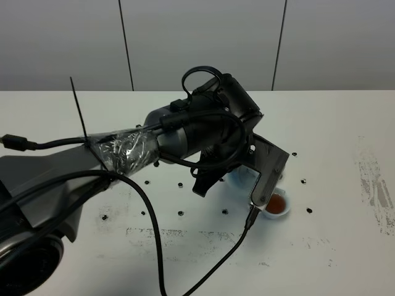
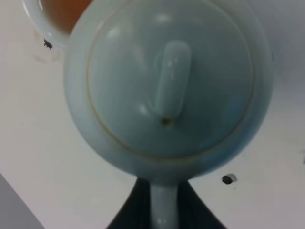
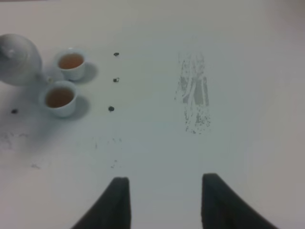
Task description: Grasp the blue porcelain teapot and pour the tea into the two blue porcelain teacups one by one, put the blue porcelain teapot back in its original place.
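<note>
The blue porcelain teapot (image 2: 167,86) is located just beside the two blue porcelain teacups (image 3: 71,63), both holding amber tea. The left pincer (image 2: 164,202) is clenched on its handle. The right pincer (image 3: 164,191) hangs released above the white counter (image 3: 152,143), well apart.

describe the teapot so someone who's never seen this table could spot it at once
On the white table, find the cluster of pale glazed pieces beside a row of dark dots. The blue porcelain teapot is beside the two blue porcelain teacups, its handle in the left gripper. Unlike those small open cups of amber tea, it is larger, round and closed by a knobbed lid.
</note>
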